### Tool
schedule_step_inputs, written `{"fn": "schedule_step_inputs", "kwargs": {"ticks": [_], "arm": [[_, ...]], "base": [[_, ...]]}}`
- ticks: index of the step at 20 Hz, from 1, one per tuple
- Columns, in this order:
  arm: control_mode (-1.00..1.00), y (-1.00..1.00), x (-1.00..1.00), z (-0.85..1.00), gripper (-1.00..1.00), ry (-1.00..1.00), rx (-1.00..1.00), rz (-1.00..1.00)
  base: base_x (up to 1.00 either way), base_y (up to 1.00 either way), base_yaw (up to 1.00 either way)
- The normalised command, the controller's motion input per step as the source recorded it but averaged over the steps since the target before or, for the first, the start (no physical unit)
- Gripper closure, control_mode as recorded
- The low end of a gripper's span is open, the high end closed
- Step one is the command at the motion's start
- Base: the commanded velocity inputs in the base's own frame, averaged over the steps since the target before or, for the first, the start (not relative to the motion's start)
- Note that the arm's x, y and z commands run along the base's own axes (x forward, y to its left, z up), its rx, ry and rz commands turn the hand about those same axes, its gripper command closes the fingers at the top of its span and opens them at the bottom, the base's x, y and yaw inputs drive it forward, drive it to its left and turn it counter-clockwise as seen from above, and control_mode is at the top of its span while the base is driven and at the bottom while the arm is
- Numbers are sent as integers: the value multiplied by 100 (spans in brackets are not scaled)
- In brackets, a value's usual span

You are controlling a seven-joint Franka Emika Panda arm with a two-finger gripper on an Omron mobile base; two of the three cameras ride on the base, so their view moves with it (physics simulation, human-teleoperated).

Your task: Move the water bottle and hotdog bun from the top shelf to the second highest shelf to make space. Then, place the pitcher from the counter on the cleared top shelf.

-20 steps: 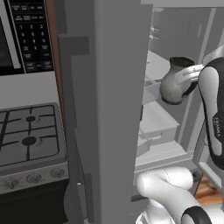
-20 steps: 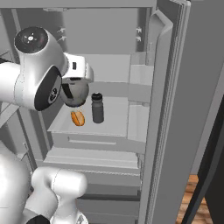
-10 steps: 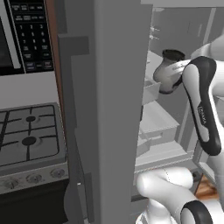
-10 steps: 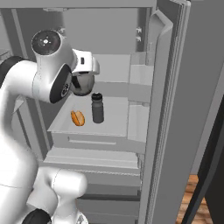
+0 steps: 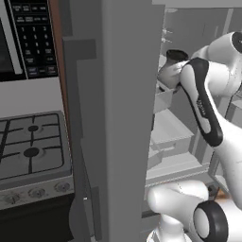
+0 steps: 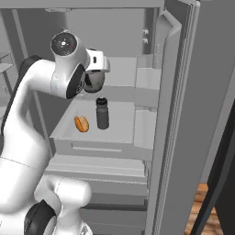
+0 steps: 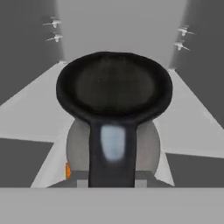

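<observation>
Left base view: white arm is reaching past the fridge's grey door edge, carrying the pitcher (image 5: 169,71) into the upper compartment; its black rim is facing up and the silver belly is half hidden behind the forearm; gas stove (image 5: 30,151) and microwave panel (image 5: 33,38) are standing to the left, outside the work. Right base view: pitcher (image 6: 94,81) is hanging at the wrist just above a shelf (image 6: 124,73), not yet resting on it by my reading; on that same shelf (image 6: 117,128), the water bottle (image 6: 102,113) is standing upright and the hotdog bun (image 6: 81,123) is lying just beside it on its left, apart from it. Hand view: gripper (image 7: 112,181) is pinching the pitcher's dark handle, jaws pressed together on it; the black rim (image 7: 114,85) is opening straight ahead of the pincer, with bare shelf board running forward beyond it. Coming move, judged: forward and slightly down, keeping the pitcher upright.
</observation>
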Motion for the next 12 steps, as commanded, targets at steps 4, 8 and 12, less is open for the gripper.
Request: {"fn": "schedule_step_inputs", "kwargs": {"ticks": [4, 8, 12], "arm": [[-100, 0, 70, 0, 100, 0, 0, 0], [-100, 0, 78, 0, 100, 0, 0, 0], [-100, 0, 84, 0, 100, 0, 0, 0]], "base": [[0, 0, 0], [0, 0, 0], [0, 0, 0]]}}
